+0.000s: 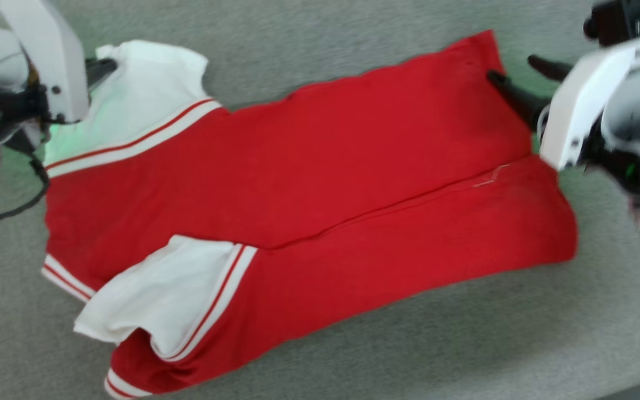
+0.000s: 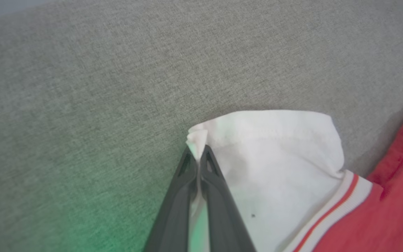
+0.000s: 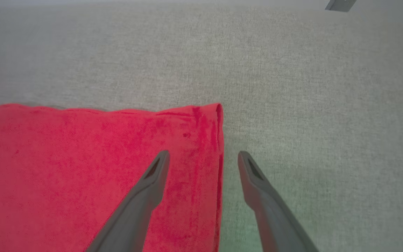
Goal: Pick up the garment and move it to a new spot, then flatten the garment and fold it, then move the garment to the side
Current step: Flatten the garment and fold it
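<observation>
1. Head view. The garment (image 1: 309, 183) lies spread sideways on the grey woven surface (image 1: 353, 344), with its sleeve end toward the view's left and its hem toward the right.
   - The red body is folded lengthwise, with a long crease running on a slant through its middle.
   - One white sleeve (image 1: 148, 94) sticks out at the upper left. The other white sleeve (image 1: 170, 289) lies folded over the red at the lower left, its striped trim showing.
2. Head view, tools.
   - The left gripper (image 1: 110, 64) sits at the far edge of the upper sleeve. Its fingers are mostly hidden behind the pale wrist housing.
   - The right gripper (image 1: 511, 68) is at the hem's far corner with its fingers spread. One dark finger is over the red cloth and the other is past its edge.
3. Left wrist view. The left gripper (image 2: 197, 154) has its two fingers pressed together on a small peak of the white sleeve's (image 2: 275, 168) hem — a thin pinch of cloth stands up between the tips.
   - The rest of the sleeve lies on the grey surface (image 2: 82, 105).
   - The striped band and the red body sit at the lower right.
4. Right wrist view. The right gripper (image 3: 203, 161) is wide apart and holds nothing.
   - The garment's (image 3: 82, 168) hem edge runs between the fingers — one finger is above red cloth, the other above bare grey surface (image 3: 310, 105).
   - I cannot tell whether either tip touches.
</observation>
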Robot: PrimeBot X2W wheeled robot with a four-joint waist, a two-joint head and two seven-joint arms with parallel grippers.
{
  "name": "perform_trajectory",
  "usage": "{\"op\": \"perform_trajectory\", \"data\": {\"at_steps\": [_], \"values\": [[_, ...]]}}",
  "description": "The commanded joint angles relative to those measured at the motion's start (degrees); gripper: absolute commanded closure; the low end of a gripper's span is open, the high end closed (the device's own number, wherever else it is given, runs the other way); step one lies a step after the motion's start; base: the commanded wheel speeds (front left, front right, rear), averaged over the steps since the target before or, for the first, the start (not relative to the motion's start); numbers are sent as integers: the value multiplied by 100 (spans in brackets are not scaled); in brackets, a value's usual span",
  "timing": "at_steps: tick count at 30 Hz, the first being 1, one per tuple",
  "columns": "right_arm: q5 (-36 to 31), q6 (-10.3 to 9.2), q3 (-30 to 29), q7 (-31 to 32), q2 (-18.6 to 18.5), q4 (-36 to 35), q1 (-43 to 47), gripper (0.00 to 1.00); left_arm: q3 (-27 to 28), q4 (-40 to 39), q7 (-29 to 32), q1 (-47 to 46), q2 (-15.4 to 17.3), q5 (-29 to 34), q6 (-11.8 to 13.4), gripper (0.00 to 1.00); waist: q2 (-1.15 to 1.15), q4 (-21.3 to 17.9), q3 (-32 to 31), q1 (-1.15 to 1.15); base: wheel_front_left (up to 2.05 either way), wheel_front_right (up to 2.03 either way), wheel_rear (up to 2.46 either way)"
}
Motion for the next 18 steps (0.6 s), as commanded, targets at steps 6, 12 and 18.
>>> {"op": "perform_trajectory", "data": {"at_steps": [6, 12, 18], "values": [[-148, -5, 302, 690, 25, 1191, -1061, 0, -310, -70, -81, -161, -213, -113, -18, 100, 0, 499, 411, 0, 0, 0, 0], [-191, -1, 985, 1227, 106, 1880, -1287, 57, -541, -75, -235, -251, -278, -217, -7, 100, 0, 692, 487, 0, 0, 0, 0], [131, -2, 1322, 1125, -91, 2029, -1218, 100, -761, -87, -496, -199, -337, -393, -7, 100, 0, 815, 264, 0, 0, 0, 0]]}}
